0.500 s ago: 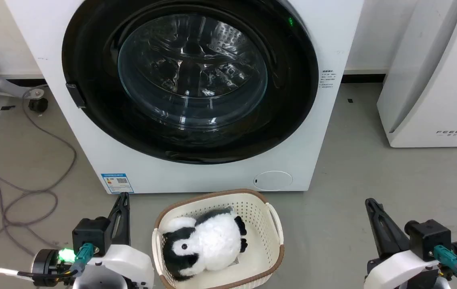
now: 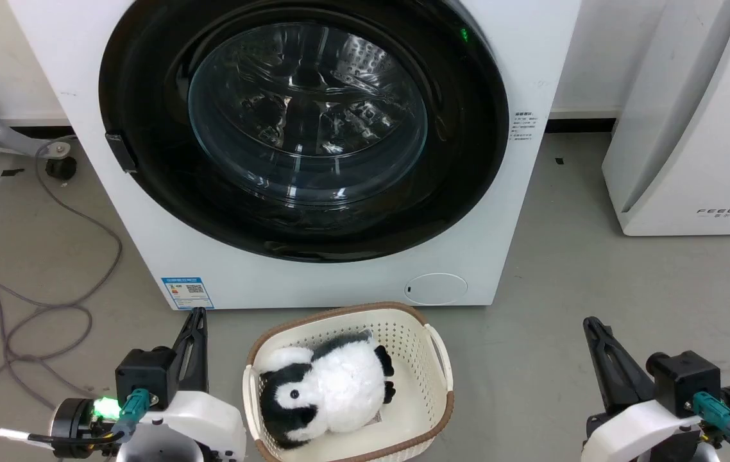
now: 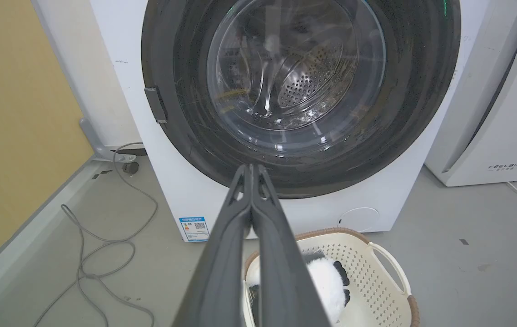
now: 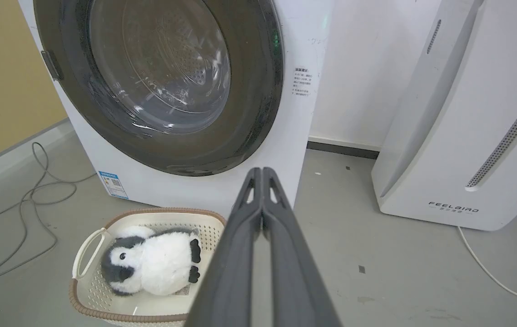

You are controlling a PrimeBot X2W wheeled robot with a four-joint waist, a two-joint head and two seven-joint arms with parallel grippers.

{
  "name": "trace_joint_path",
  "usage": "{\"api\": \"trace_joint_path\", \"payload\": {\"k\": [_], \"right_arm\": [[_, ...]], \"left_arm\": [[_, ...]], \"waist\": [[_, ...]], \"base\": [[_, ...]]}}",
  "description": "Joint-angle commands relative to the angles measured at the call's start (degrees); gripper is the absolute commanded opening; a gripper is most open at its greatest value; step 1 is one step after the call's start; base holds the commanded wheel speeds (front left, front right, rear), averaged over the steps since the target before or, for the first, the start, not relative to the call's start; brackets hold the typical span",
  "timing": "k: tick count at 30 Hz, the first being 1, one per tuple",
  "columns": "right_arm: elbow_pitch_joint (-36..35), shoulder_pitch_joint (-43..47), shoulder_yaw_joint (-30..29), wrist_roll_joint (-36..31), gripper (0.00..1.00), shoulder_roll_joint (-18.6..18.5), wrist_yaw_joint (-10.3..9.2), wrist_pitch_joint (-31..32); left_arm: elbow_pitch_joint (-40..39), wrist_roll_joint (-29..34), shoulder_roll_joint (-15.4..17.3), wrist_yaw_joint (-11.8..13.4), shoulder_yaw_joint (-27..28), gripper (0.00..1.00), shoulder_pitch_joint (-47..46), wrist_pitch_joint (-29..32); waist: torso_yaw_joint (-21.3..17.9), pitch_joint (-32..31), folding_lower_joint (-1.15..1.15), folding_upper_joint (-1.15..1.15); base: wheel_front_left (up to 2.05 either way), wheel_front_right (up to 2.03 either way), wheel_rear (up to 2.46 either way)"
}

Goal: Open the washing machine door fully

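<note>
Head view: door [image 2: 304,122] shut flush on washer [image 2: 339,282], far centre, its top cut off by the frame. Left hand [image 2: 198,316] near left, right hand [image 2: 591,324] near right, both well apart from door. Fingers edge-on, gap hard to judge.

Left wrist view: left hand [image 3: 251,169] clenched, empty. Door [image 3: 299,81] far, beyond tips. Basket [image 3: 390,263] partly hidden by fingers.

Right wrist view: right hand [image 4: 262,171] clenched, empty. Door [image 4: 158,77] far left, top cut off.

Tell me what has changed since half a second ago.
Nothing visibly changed. The washing machine door stays closed. The left claw and right claw stay shut and low in front of the washing machine, touching nothing. The plush penguin lies in the basket.
</note>
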Motion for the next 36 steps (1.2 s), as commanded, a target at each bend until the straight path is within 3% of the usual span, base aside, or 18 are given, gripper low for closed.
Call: {"api": "trace_joint_path", "payload": {"k": [1, 8, 9, 36], "right_arm": [[0.07, -0.79, 0.04, -0.44, 0.0, -0.01, 0.05, 0.03], [0.07, -0.79, 0.04, -0.44, 0.0, -0.01, 0.05, 0.03], [0.0, 0.0, -0.01, 0.01, 1.0, 0.0, 0.0, -0.02], [-2.37, 0.35, -1.05, 5.98, 1.0, 0.0, 0.01, -2.99]], "left_arm": [[-0.26, 0.16, 0.0, 0.16, -0.06, 0.0, 0.83, 0.02], [-0.26, 0.16, 0.0, 0.16, -0.06, 0.0, 0.83, 0.02], [0.01, -0.01, 0.0, 0.01, -0.01, 1.0, 0.0, -0.02], [-0.47, -1.03, 0.0, 2.27, -1.11, 1.0, 0.31, -2.99]], "waist": [[0.0, 0.0, 0.0, 0.0], [0.0, 0.0, 0.0, 0.0], [0.0, 0.0, 0.0, 0.0], [0.13, 0.11, 0.0, 0.0]], "base": [[0.0, 0.0, 0.0], [0.0, 0.0, 0.0], [0.0, 0.0, 0.0], [0.0, 0.0, 0.0]]}}
